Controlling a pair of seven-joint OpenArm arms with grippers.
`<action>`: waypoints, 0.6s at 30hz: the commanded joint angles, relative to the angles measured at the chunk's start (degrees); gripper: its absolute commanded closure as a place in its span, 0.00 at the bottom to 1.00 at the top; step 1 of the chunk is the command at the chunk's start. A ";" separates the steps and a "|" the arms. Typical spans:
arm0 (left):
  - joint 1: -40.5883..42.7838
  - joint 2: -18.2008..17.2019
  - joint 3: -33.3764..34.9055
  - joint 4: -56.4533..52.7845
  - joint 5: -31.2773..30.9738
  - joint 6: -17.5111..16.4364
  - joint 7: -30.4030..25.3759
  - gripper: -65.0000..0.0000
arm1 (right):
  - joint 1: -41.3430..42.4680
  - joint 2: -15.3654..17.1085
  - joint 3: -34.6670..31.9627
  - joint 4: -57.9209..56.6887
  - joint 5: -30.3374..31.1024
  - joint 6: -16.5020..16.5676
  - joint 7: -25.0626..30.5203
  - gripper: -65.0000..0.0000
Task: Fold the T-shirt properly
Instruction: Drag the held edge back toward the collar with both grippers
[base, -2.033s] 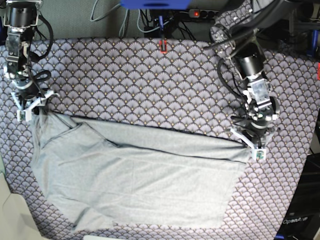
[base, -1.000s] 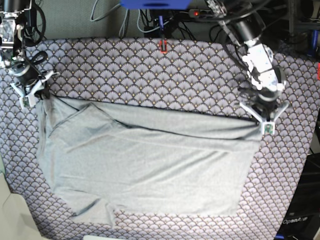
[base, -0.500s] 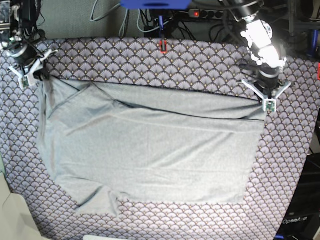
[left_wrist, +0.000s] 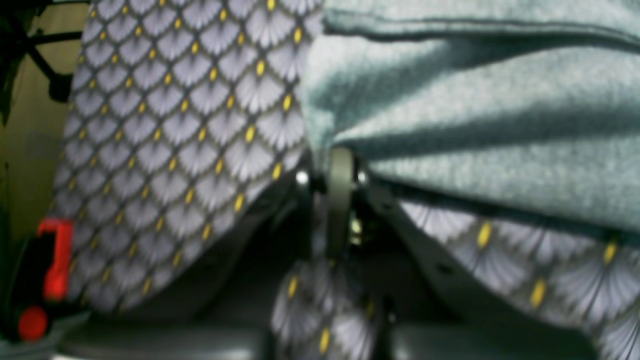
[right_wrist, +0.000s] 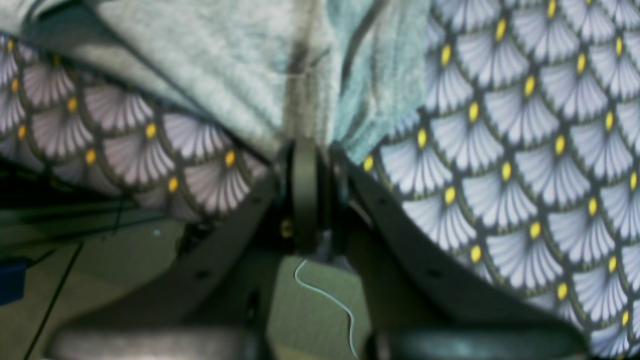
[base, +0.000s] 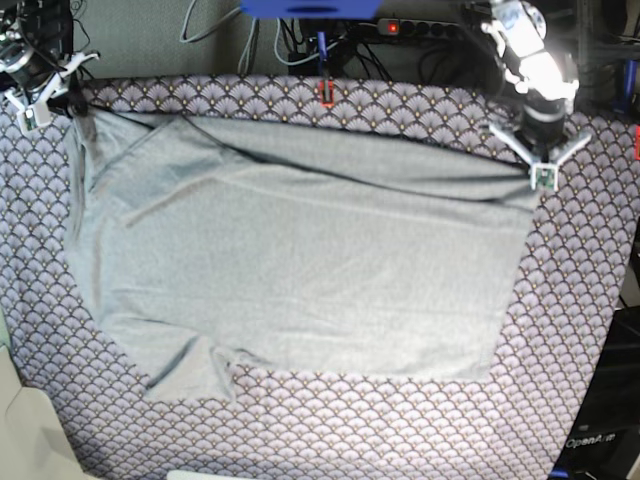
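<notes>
With my left pincer (base: 541, 176) and right pincer (base: 28, 112) each pinching a top corner, the T-shirt (base: 300, 260) lay spread, no fold made.

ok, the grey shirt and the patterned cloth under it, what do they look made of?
T-shirt: looks like a soft matte knit, probably cotton jersey; the wrist views show a fuzzy heathered surface, and it drapes in soft creases.
Tablecloth: seems a smooth printed woven fabric, flat finish, crisp purple-white fan scales with yellow dots; fibre can't be told.
Both grippers, left and right, pinch shirt corners.
</notes>
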 joint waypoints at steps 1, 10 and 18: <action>0.43 0.03 -0.29 1.70 -0.55 1.41 -0.72 1.00 | -0.34 0.91 1.80 0.50 -0.07 -0.29 0.67 1.00; 5.79 0.29 -0.29 2.85 -4.77 1.41 -0.90 1.00 | 0.19 -3.75 3.03 0.42 -10.97 -0.29 4.98 1.00; 7.11 0.11 -0.29 2.49 -5.57 1.41 -0.99 1.00 | 1.77 -9.20 7.42 0.42 -19.06 -0.29 9.29 1.00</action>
